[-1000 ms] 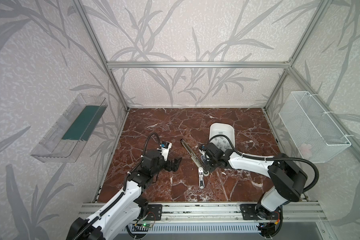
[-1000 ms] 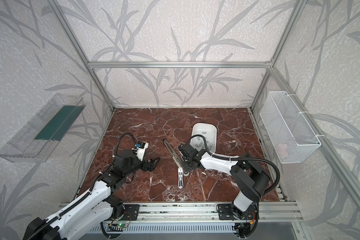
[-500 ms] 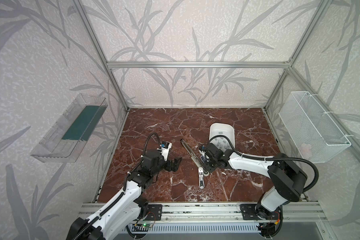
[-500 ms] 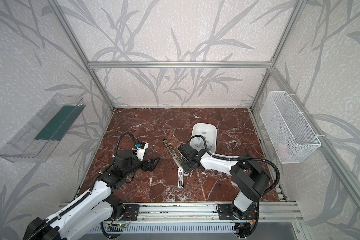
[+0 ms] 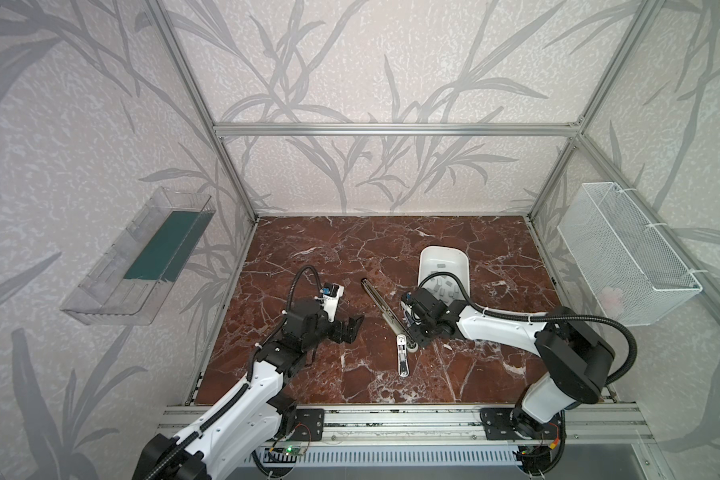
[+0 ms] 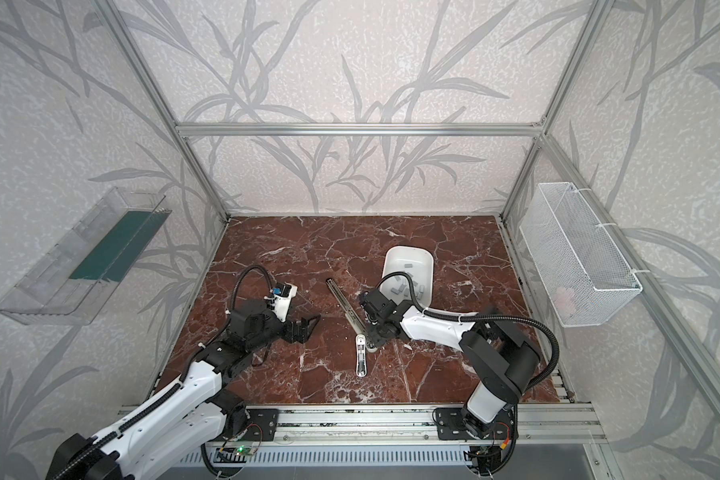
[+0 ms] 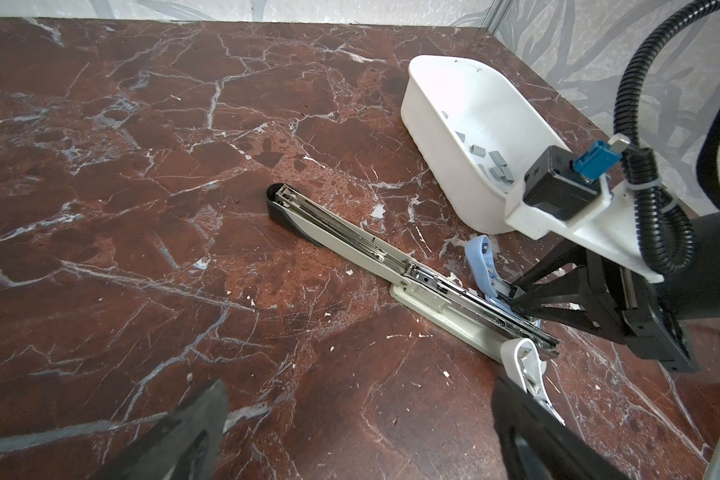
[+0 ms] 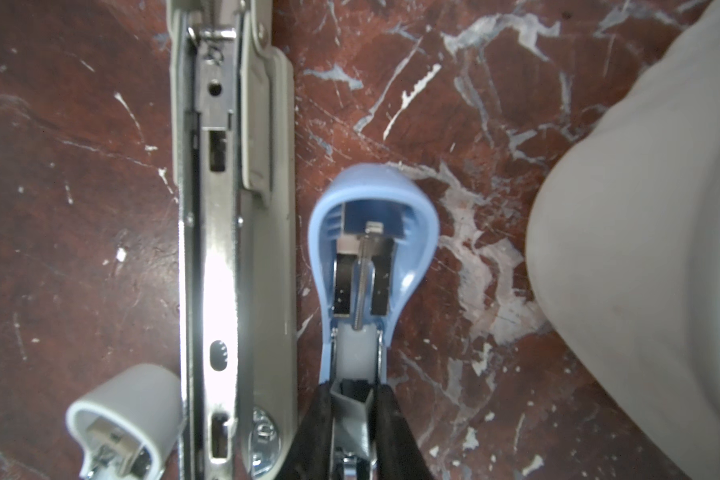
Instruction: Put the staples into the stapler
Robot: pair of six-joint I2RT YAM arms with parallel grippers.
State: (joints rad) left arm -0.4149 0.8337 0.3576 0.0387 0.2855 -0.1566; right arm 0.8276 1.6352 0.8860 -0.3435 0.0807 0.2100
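Your right hand (image 8: 353, 392) is closed in tight on what looks like a short grey staple strip (image 8: 348, 405). It holds the strip at the near end of the blue stapler (image 8: 371, 195), which lies open on the bench (image 5: 329, 249) with its spring and channel showing, low and centre in the right wrist view. The rest of the staples (image 7: 497, 166) lie loose in the white tub (image 5: 443, 250), right of centre in both top views and just beyond that arm's wrist.

Left of the blue stapler and lying alongside it is the long stapler (image 7: 350, 237), folded out flat, running diagonally through the middle of both top views. The small white stapler (image 5: 403, 358) lies just below its near end.

Your left hand (image 5: 356, 329) sits left of centre with its fingers spread wide apart and nothing between them. It is well clear of all three staplers and points towards them.
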